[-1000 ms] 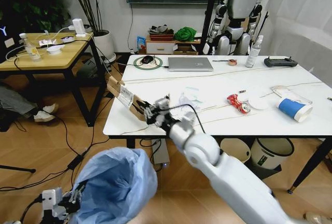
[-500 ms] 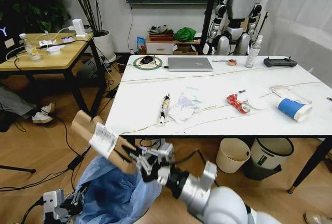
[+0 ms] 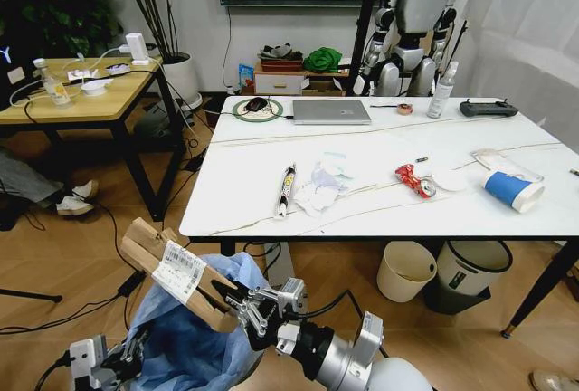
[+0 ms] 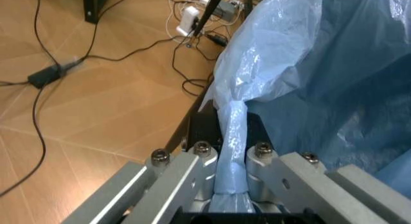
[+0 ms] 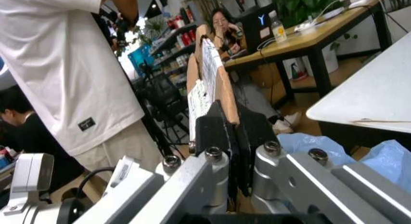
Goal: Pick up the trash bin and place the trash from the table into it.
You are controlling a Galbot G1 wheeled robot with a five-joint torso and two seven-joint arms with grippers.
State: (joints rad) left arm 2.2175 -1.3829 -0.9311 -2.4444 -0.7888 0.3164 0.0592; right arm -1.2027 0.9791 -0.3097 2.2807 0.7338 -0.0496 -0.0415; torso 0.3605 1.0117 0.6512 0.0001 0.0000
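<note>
The brown cardboard box [image 3: 176,269] hangs tilted over the trash bin [image 3: 194,346], which sits low in front of the table [image 3: 244,165]. My right gripper [image 3: 237,300] is shut on the box's lower end; the right wrist view shows the box [image 5: 212,84] clamped in the gripper [image 5: 234,137]. My left gripper [image 3: 113,364] is at the bin's left side, and the left wrist view shows this gripper [image 4: 231,154] shut on the light-blue bag [image 4: 321,65] at the rim. On the table lie white tissues [image 3: 318,192], a wrapper [image 3: 287,187], a red can [image 3: 415,179], a paper cup [image 3: 514,189] and a flat packet [image 3: 493,163].
A silver laptop [image 3: 331,111] and a clear spray bottle [image 3: 442,90] stand at the table's far side. A cream bin [image 3: 405,269] and a white bin [image 3: 466,273] sit under the table. A wooden table [image 3: 72,92] stands to the left, with cables across the floor.
My right gripper has carried the cardboard box off the table's left corner and down to the bin's mouth, with the box dropping a little lower over the last half second. The left gripper holds still.
</note>
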